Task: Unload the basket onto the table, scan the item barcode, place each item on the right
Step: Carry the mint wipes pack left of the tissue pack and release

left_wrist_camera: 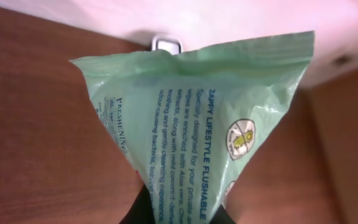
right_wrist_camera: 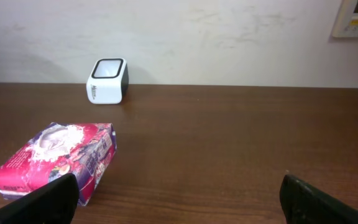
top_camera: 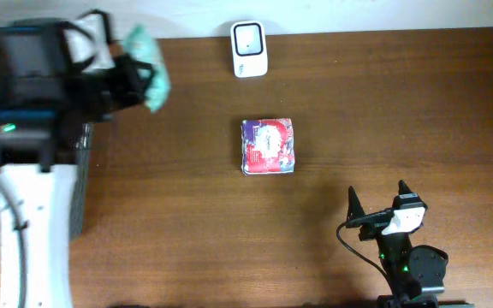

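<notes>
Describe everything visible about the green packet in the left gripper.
The green packet is a soft, pale mint plastic pouch, crinkled, with blue printed text and a round yellow-and-white emblem. The left gripper pinches its narrow end in shut jaws, so it fans out wide beyond them, over the far-left part of the wooden table.

Grn pouch (left_wrist_camera: 191,112) glossy plastic; table (top_camera: 400,103) matt wood.

- The worktop (top_camera: 400,111) is dark brown wood grain and meets a pale wall at its far edge.
- A white barcode scanner (top_camera: 249,49) with a dark window stands by that far edge, near the middle.
- A pink and purple packet (top_camera: 268,145) lies flat near the centre, apart from the scanner.
</notes>
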